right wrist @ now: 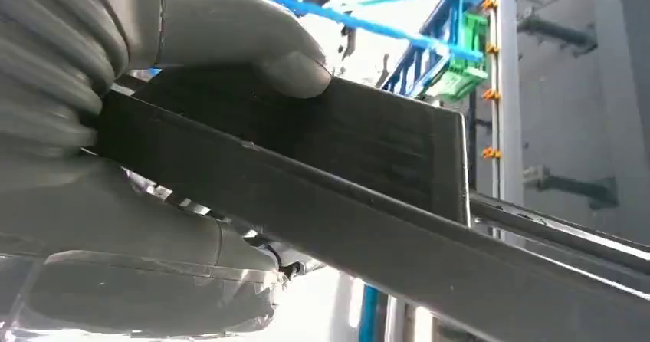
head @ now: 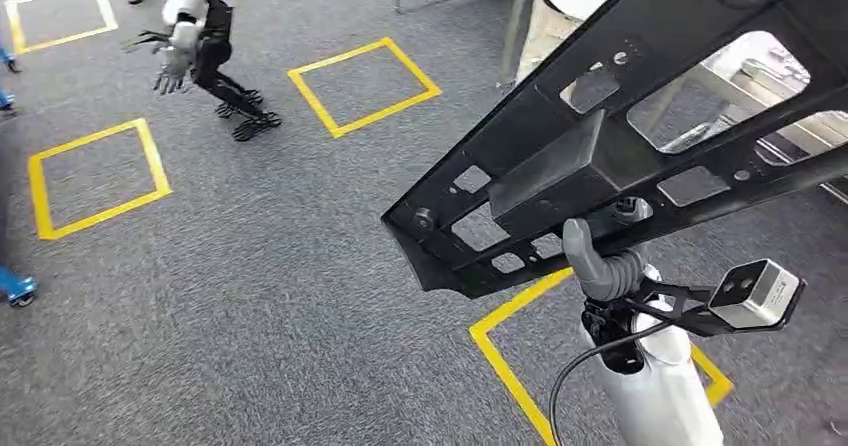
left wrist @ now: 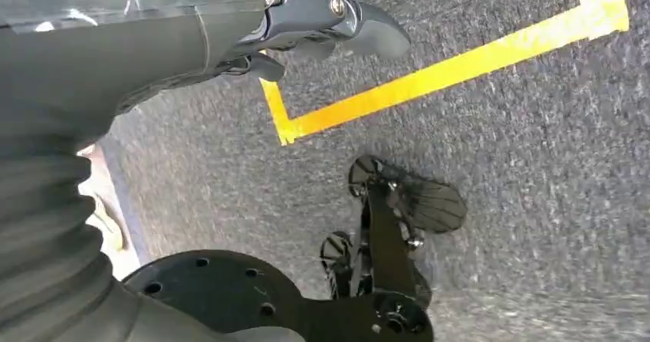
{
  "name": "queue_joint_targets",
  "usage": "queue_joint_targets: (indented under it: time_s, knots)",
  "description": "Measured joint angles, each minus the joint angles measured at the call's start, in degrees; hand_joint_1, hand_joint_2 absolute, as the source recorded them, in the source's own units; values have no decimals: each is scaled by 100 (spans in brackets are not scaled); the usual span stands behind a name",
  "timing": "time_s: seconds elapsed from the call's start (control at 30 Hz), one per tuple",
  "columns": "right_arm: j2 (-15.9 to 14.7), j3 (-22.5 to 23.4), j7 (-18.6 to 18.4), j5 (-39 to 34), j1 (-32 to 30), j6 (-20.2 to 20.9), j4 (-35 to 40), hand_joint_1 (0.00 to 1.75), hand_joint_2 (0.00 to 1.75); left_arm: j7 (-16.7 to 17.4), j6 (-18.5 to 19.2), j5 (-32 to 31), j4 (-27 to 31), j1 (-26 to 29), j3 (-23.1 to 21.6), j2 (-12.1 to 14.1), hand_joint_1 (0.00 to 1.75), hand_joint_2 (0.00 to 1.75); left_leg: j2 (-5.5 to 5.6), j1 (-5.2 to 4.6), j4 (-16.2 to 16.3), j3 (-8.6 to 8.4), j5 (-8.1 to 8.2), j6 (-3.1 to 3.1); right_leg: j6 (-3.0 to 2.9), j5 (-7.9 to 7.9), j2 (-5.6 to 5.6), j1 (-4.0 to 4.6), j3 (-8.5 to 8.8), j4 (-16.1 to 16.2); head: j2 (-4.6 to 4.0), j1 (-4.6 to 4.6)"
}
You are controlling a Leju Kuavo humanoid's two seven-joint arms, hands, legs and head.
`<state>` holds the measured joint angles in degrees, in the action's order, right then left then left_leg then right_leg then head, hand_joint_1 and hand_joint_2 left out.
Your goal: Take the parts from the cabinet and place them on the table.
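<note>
Gripping the black part (head: 610,141) from underneath, the right hand (head: 605,266) carries it up in the air above the grey carpet (head: 280,266). The part is a long, flat black frame with cut-out windows and a raised box-shaped block near its middle. Its long axis runs on a diagonal in the head view, from a blunt lower end close in front of the robot up and away to the right, where it leaves the picture. That lower end points toward the left and the open floor; the far end rises over a metal counter (head: 760,76) at the upper right.

In the right wrist view the thick grey thumb (right wrist: 253,43) presses on one face of the part's (right wrist: 368,166) block, with the rest of the hand (right wrist: 138,227) wrapped around the other side, so the grasp is firm on both faces.

The left hand (left wrist: 322,20) hangs low over the carpet, fingers held out with nothing between them, beside a yellow tape corner (left wrist: 287,123).

Yellow taped squares (head: 365,84) mark the floor, and another humanoid robot (head: 200,36) stands at the upper left of the head view.
</note>
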<state>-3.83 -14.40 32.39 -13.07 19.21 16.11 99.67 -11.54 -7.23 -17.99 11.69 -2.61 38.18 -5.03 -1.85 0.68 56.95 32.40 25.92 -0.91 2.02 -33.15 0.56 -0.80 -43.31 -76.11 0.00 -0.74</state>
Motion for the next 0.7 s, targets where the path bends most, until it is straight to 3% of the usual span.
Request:
queue_joint_targets:
  time_s: [0.03, 0.1, 0.13, 0.17, 0.3, 0.33, 0.37, 0.43, 0.47, 0.5, 0.53, 0.57, 0.6, 0.63, 0.67, 0.7]
  knots:
    - [-11, 0, 0, -15, 1, 0, 0, 175, 175, 7, -4, 0, 0, 2, 4, 0, 0, 175, -69, 0, 3, -7, 12, 4, 3, 161, -14, -5, 91, 189, 0, -4]
    - [-22, 0, 0, -28, 16, 0, 0, 175, 175, 7, -9, -2, 0, -8, 9, -2, 0, 175, -181, 0, 7, -38, 36, 28, -20, 655, -140, -2, 629, 1202, 0, -4]
    - [-31, 0, -4, -35, 31, 0, 0, 175, 175, 9, -9, -7, 0, -16, 9, -2, 0, 175, -218, -7, 8, -61, 51, 51, -52, 827, -346, 17, 921, 1719, 0, -2]
    - [-31, 0, -7, -44, 49, 2, 2, 175, 175, 17, -7, -13, 0, -21, 13, 0, 0, 175, -262, -56, 11, -70, 71, 84, -102, 743, -519, 84, 981, 1860, 0, -2]
    - [-44, 4, -35, -81, 65, 0, 6, 175, 175, 37, 13, -57, 0, -63, 20, 0, 0, 175, -463, -58, -17, -134, 101, 214, -212, 792, -244, 78, 950, 1919, 0, 6]
    - [-44, 4, -35, -85, 58, 0, 9, 175, 175, 42, 20, -61, 0, -66, 20, 9, 0, 175, -282, -21, 51, -115, 158, 256, -240, 824, -199, 28, 991, 1956, 0, 15]
    - [-48, 4, -35, -96, 79, 0, 9, 175, 175, 42, 26, -63, 0, -63, 22, 11, 0, 175, -12, -5, 330, 1, 348, 273, -283, 834, -146, 23, 1001, 1966, -2, 24]
    - [-44, 4, -37, -100, 74, 2, 7, 175, 175, 55, 35, -61, 0, -47, 26, 9, 0, 175, 126, 0, 1266, 450, 802, 302, -309, 833, -28, 31, 998, 1964, 0, 63]
    - [-44, 4, -39, -103, 67, 2, 2, 175, 175, 57, 35, -61, 0, -34, 31, 11, 0, 175, 135, -1, 1723, 686, 947, 315, -311, 833, 49, 40, 996, 1956, 0, 57]
    - [-44, 2, -39, -103, 61, 2, 0, 175, 175, 59, 35, -61, 0, -25, 37, 13, 0, 175, 135, 0, 1935, 815, 944, 318, -313, 831, 121, 44, 995, 1948, 0, 63]
    - [-44, 2, -39, -105, 60, 0, 0, 175, 175, 63, 35, -52, 0, -24, 39, 13, 0, 175, 137, 0, 1839, 803, 793, 311, -312, 826, 200, 44, 1000, 1934, 0, 59]
    - [-46, 2, -39, -111, 62, 0, 0, 175, 175, 66, 37, -52, 0, -27, 39, 15, 0, 175, 139, 1, 1496, 668, 549, 300, -303, 816, 273, 41, 1004, 1918, 0, 63]
    - [-44, 2, -39, -114, 62, 2, 0, 175, 175, 68, 42, -52, 0, -34, 39, 20, 0, 175, 175, 8, 953, 426, 245, 286, -290, 802, 352, 39, 1013, 1901, 0, 61]
    - [-44, 2, -39, -116, 63, 2, 0, 175, 175, 72, 53, -52, 0, -37, 42, 24, 0, 175, 338, 21, 396, 178, -17, 271, -269, 787, 418, 37, 1017, 1877, 0, 63]
    - [-44, 2, -39, -118, 65, 2, 0, 175, 175, 72, 55, -52, 0, -37, 42, 24, 0, 175, 621, 35, 155, 68, 42, 239, -237, 771, 480, 61, 990, 1852, -2, 61]
    - [-44, 2, -42, -120, 69, 0, -2, 175, 175, 72, 61, -50, 0, -39, 44, 26, 0, 175, 585, 53, 101, 43, 41, 227, -212, 775, 552, 49, 949, 1824, 0, 52]
